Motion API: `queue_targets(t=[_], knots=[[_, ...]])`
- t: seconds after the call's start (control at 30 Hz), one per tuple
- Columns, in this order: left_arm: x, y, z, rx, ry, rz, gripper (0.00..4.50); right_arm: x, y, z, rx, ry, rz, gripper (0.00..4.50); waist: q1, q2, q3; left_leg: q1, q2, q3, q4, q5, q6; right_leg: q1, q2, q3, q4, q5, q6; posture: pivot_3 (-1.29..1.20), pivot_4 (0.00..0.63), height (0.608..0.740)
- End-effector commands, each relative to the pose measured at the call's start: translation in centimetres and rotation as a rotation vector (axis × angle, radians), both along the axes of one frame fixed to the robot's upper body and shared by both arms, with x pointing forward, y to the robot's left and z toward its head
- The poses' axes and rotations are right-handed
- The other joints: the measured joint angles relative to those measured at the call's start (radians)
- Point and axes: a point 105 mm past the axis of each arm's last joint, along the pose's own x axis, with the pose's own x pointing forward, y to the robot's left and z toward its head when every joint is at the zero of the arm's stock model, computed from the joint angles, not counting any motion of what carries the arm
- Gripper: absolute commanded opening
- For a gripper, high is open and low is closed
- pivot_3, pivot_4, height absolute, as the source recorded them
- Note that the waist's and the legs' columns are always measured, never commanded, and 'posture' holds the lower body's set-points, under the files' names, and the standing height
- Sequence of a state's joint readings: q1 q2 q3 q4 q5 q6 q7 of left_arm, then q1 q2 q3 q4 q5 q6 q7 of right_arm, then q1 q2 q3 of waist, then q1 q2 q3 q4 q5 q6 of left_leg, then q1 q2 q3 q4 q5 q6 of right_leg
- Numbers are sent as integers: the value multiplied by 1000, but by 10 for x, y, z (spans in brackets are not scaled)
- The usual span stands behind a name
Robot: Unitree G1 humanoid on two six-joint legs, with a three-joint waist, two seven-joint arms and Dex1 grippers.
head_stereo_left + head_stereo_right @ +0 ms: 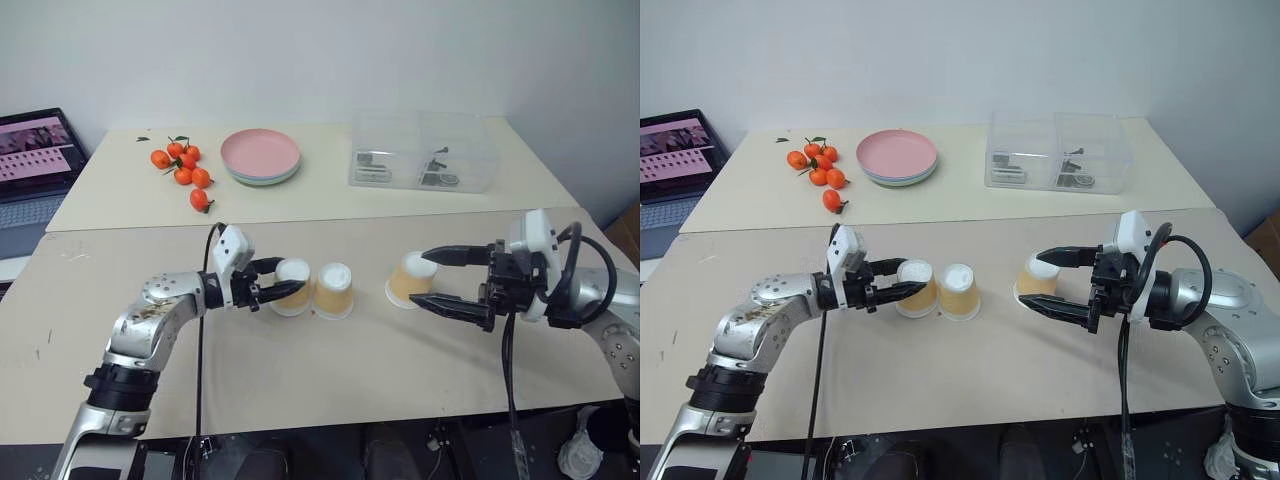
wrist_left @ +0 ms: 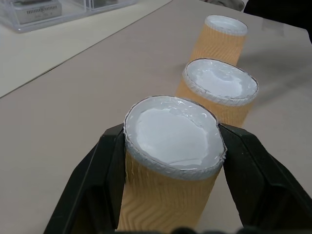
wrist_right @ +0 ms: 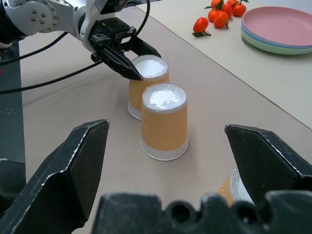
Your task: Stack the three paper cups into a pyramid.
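Three upside-down paper cups sit in a row mid-table, nearer the front edge. The left cup (image 1: 293, 286) is pinched by the left gripper (image 1: 278, 281), touching the middle cup (image 1: 334, 290). The right cup (image 1: 411, 279) stands upright near the right gripper (image 1: 432, 278)'s wide-open fingers.

Lab: laptop (image 1: 35, 165) and a clear parts box (image 1: 420, 152).
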State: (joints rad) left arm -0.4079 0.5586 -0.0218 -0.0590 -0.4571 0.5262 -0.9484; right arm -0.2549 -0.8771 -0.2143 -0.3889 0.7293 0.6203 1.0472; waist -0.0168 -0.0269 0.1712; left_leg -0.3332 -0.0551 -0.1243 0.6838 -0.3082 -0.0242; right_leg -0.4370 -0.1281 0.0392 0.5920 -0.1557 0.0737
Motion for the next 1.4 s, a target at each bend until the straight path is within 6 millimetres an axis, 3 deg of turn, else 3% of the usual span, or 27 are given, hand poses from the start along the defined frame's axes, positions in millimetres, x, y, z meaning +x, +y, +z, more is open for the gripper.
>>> queue_targets(t=[0.03,0.2,0.23,0.27,0.33,0.63,0.7,0.83,0.9,0.97,1.13,1.4], knots=[[-4,5,2,4,-15,30,2434,-1,0,11,1,-51,14,4500,-1,0,0,0,0,0,0,0,0,0,0,0,0,0,0,0,150,728],[-8,-6,-1,-9,-22,24,2434,1,-1,13,-3,-54,16,4500,2,0,0,0,0,0,0,0,0,0,0,0,0,0,0,0,150,728],[-10,-7,-1,-27,-5,15,3424,1,-1,13,-3,-56,16,4500,2,0,0,0,0,0,0,0,0,0,0,0,0,0,0,0,150,728],[-11,-9,-1,-44,2,9,3563,1,-1,14,-3,-57,16,4500,2,0,0,0,0,0,0,0,0,0,0,0,0,0,0,0,150,728],[-12,-10,1,-61,8,1,4449,2,-1,14,-4,-58,16,4500,2,0,0,0,0,0,0,0,0,0,0,0,0,0,0,0,150,728],[-9,1,14,-67,-69,63,4449,1,-2,13,1,-54,14,4500,2,0,0,-1,0,0,0,0,0,-1,0,0,0,0,0,0,150,728],[-10,5,27,-98,-78,58,4449,2,-4,13,3,-52,10,4500,2,0,0,-1,0,0,0,0,0,-1,0,0,0,0,0,0,150,728],[-22,8,71,-198,-104,8,4449,5,-9,15,5,-44,-5,4500,2,0,0,-1,0,0,0,0,0,-2,0,0,0,0,0,0,150,728],[-34,13,94,-223,-120,-38,4449,13,-24,10,-30,-39,-68,4500,2,0,0,-2,0,0,0,0,0,-2,0,0,0,0,0,0,150,728],[-45,16,103,-203,-128,-74,4449,20,-41,2,-85,-36,-136,4500,2,0,0,-2,0,0,0,0,0,-2,0,0,0,0,0,0,150,728],[-68,14,94,-66,-106,-176,4449,26,-70,-8,-126,-12,-244,4500,-2,0,0,-1,0,0,0,0,0,-2,0,0,0,0,0,0,150,728],[-65,5,69,49,-98,-203,4449,28,-67,-28,-95,-6,-293,4500,-3,0,0,-1,0,1,0,0,0,0,0,1,0,-1,1,0,150,728]])
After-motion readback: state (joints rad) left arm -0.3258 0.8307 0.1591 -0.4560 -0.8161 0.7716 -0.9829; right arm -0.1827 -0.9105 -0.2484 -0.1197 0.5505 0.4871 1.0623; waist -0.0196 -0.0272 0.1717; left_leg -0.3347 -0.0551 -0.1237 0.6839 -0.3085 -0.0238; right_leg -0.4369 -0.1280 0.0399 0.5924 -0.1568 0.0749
